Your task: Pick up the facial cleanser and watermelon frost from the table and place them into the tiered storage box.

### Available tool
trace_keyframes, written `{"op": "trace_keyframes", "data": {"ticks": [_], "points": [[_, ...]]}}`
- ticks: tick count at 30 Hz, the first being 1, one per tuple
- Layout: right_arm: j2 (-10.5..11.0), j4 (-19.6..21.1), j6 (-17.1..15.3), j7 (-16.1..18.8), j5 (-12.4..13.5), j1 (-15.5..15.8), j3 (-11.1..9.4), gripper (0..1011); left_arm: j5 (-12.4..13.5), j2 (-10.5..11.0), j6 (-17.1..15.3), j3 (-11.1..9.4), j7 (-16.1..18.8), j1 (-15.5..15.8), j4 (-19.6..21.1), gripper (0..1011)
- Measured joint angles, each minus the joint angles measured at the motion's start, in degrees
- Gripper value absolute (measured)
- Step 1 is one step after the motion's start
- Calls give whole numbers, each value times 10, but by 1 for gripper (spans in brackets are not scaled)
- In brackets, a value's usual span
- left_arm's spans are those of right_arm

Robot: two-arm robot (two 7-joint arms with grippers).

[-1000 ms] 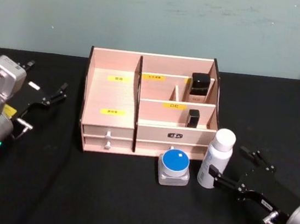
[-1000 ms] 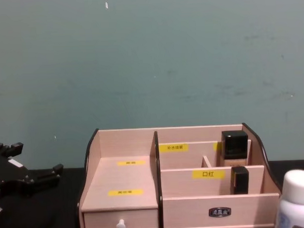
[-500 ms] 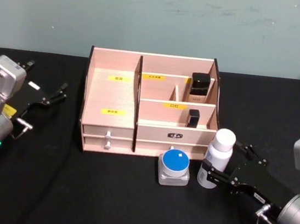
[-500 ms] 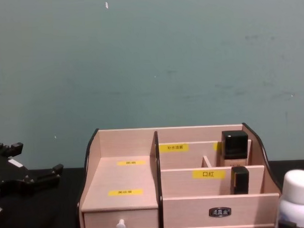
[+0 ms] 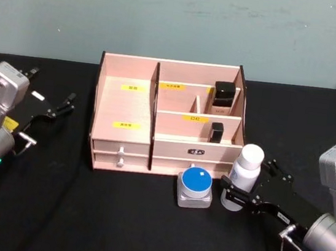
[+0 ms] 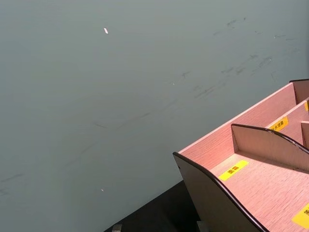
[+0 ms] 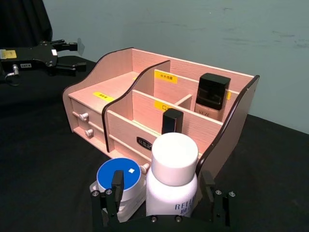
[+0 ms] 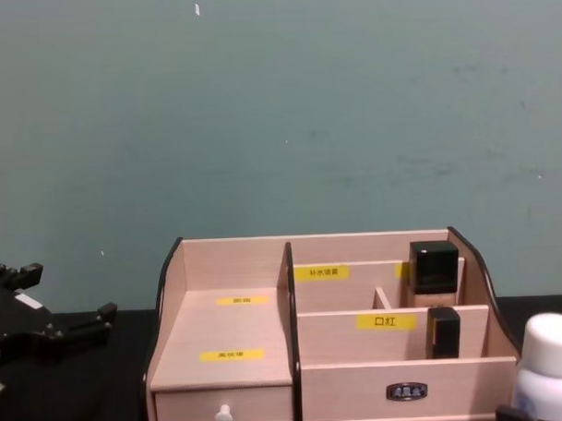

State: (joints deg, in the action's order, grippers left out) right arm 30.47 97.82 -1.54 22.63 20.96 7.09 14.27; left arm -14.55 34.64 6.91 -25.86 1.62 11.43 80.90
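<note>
Black cloth covers the whole table [image 5: 111,229] and a scuffed teal wall [image 5: 181,22] runs behind it, that's pretty much the room. In the head view the tiered storage box [image 5: 124,104] sits mid-table toward the wall. It has a black-capped bottle [image 5: 223,97] in its rear right compartment and a small black stick [image 5: 216,132] one tier lower. Just in front of the box's right end the facial cleanser [image 5: 248,164], a white bottle, stands upright on the cloth, with the blue-lidded watermelon frost [image 5: 195,186] just beside it. The right gripper [image 5: 245,174] has its fingers spread either side of the bottle's lower half, not squeezing. The left gripper [image 5: 52,90] hangs well left of the box, fingers spread too. The left wrist view has the scratched wall, the box's dark curved side, yellow labels [image 6: 234,170] and a sliver of black cloth. In the right wrist view the bottle sits between the two fingers and neither looks pressed on it, with the jar next to one finger. The chest view has the box front on, its white-knobbed drawer [image 8: 223,417] low on the left, and the bottle cap poking up at the lower right corner.
</note>
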Motion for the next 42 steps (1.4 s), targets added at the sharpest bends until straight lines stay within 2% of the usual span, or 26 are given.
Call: {"op": "trace_keyframes", "data": {"ticks": [10,30,36,42], "points": [[-7,-8,3,2,-6,-8,4,1002,0,0,0,0,0,0,0,1001],[-6,-9,4,1,-6,-8,4,996,0,0,0,0,0,0,0,1001],[-6,-8,4,1,-6,-8,4,893,0,0,0,0,0,0,0,1001],[-6,-8,4,1,-5,-8,4,719,0,0,0,0,0,0,0,1001]]}}
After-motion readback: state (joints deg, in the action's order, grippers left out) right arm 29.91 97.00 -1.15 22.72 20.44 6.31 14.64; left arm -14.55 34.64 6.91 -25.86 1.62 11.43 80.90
